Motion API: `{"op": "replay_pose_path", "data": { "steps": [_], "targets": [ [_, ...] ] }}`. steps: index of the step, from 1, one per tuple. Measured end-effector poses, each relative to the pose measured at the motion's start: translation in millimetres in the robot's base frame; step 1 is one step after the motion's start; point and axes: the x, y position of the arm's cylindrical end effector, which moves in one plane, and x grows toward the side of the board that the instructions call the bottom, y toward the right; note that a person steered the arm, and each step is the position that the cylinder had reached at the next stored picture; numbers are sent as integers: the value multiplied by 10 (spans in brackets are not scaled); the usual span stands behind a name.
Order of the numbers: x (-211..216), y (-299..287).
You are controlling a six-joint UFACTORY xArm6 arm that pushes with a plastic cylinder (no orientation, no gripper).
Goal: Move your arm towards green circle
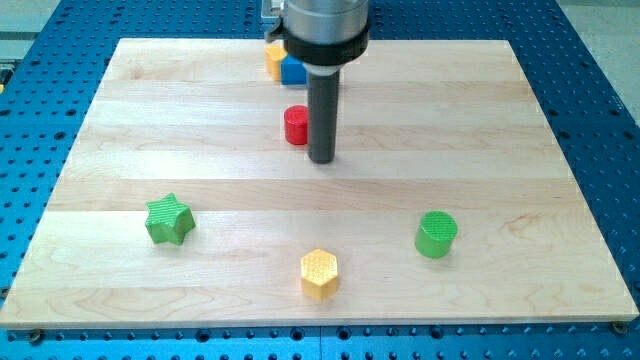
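The green circle (436, 234) is a short green cylinder on the wooden board, at the view's lower right. My tip (321, 159) is the lower end of the dark rod, near the middle of the board toward the view's top. It stands well up and to the left of the green circle, apart from it. A red cylinder (296, 125) sits just to the left of the rod, very close to it.
A green star (168, 220) lies at the view's lower left. A yellow hexagon (319, 273) lies near the bottom middle. A blue block (293, 69) and a yellow block (275, 59) sit at the top, partly hidden by the arm. The board (560, 120) rests on a blue perforated table.
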Motion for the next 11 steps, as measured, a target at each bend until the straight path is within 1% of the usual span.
{"op": "replay_pose_path", "data": {
  "steps": [1,2,3,4,7,10,11],
  "targets": [
    [-179,-270],
    [-601,-261],
    [-862,-191],
    [-715,-159],
    [-684,-116],
    [245,1015],
    [290,1150]
  ]
}}
